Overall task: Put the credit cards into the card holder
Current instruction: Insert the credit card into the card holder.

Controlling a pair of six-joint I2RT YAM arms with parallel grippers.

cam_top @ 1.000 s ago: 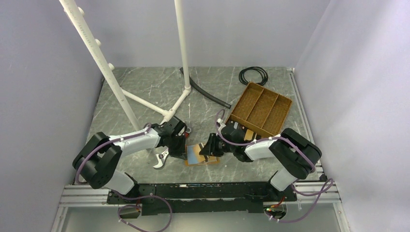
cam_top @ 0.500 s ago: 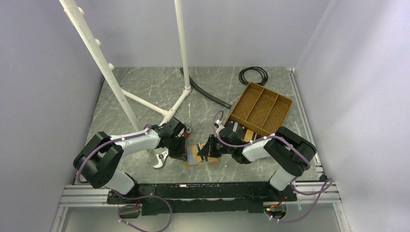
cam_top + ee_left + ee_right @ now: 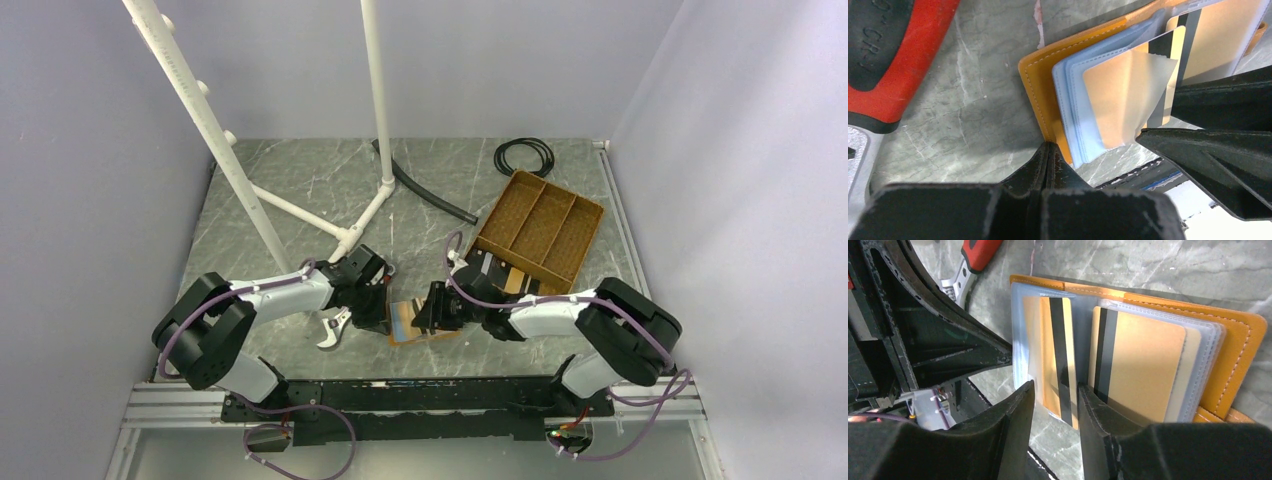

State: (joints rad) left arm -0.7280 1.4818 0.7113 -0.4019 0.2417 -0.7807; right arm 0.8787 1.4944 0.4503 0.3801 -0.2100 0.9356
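Sitting sleeved in the holder (image 3: 1243, 355) are two cards (image 3: 1148, 365), other cards (image 3: 497, 272) wait mid-frame by the tray (image 3: 540, 225); left tool (image 3: 1047, 150) together, right tool (image 3: 1054, 387) apart.

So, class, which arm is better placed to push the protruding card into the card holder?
Right: the right gripper, open, straddles the protruding card; the left gripper is shut at the corner of the card holder.

Desk (image 3: 300, 180): grey marbled top is carrying everything | card holder (image 3: 403, 320) is lying open near front edge | wrench (image 3: 335, 328) is lying just left | divided tray (image 3: 545, 222), cable coil (image 3: 498, 157) are sitting far right.
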